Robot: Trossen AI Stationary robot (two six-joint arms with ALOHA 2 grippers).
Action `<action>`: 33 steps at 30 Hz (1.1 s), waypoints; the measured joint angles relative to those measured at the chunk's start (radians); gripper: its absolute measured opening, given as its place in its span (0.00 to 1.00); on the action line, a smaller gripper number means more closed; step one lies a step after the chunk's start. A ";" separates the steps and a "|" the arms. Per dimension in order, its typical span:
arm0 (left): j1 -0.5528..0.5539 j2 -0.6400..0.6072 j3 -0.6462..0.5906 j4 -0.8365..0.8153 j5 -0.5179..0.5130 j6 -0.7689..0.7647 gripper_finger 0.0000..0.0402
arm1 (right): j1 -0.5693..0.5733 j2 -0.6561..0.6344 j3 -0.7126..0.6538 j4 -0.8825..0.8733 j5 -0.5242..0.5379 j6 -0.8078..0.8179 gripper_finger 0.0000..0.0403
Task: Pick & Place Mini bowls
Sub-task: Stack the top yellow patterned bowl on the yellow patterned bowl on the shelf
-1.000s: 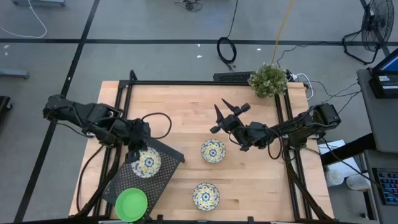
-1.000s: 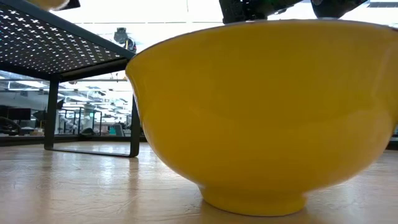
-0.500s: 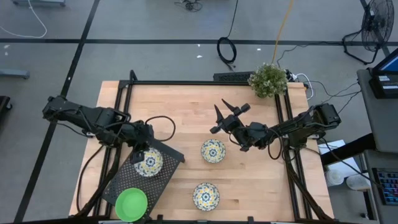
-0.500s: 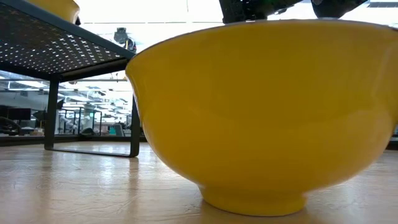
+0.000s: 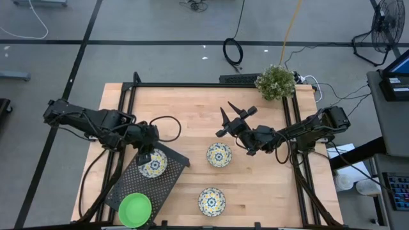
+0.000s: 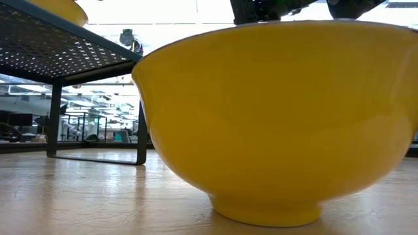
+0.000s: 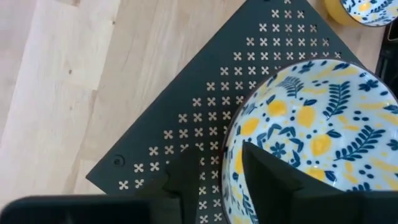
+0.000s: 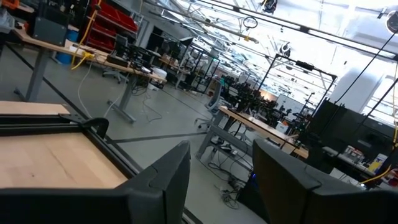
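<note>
A white bowl with a blue-and-yellow pattern [image 5: 154, 165] [image 7: 311, 124] sits on the far end of the black mesh tray [image 5: 128, 185]. Its yellow underside [image 6: 62, 8] shows on the tray top in the low view. My left gripper [image 5: 143, 155] [image 7: 217, 162] points down at it, open. One finger stands inside the bowl's rim and one outside, with a gap showing. A green bowl [image 5: 135, 209] rests on the tray's near end. Two more patterned bowls [image 5: 219, 154] [image 5: 211, 200] stand on the table. My right gripper [image 5: 233, 118] [image 8: 221, 180] hangs open above the table's middle.
A potted plant [image 5: 276, 82] stands at the table's far right corner. The near patterned bowl's yellow outside [image 6: 274, 124] fills most of the low view. Bare wood lies between the tray and the two table bowls. The tray stands on legs [image 6: 53, 121].
My left gripper has come down toward the tray with the patterned bowl. In the low view the bowl's yellow underside has sunk onto the tray's mesh top. My right arm has kept still.
</note>
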 joint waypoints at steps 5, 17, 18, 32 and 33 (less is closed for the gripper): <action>0.000 -0.004 0.010 0.000 0.005 0.028 0.38 | 0.000 0.000 0.000 0.000 0.000 0.022 0.40; 0.001 -0.045 0.128 0.032 -0.180 0.221 0.43 | 0.024 0.000 0.013 -0.033 0.066 0.055 0.40; 0.001 -0.063 0.129 0.053 -0.222 0.244 0.43 | 0.032 0.000 0.027 -0.051 0.105 0.055 0.39; 0.077 -0.479 -0.285 0.708 -0.345 0.527 0.43 | 0.139 0.000 0.227 -0.718 -0.238 0.483 0.38; 0.091 -0.502 -0.328 0.739 -0.327 0.539 0.43 | 0.132 0.000 0.263 -0.846 -0.308 0.567 0.38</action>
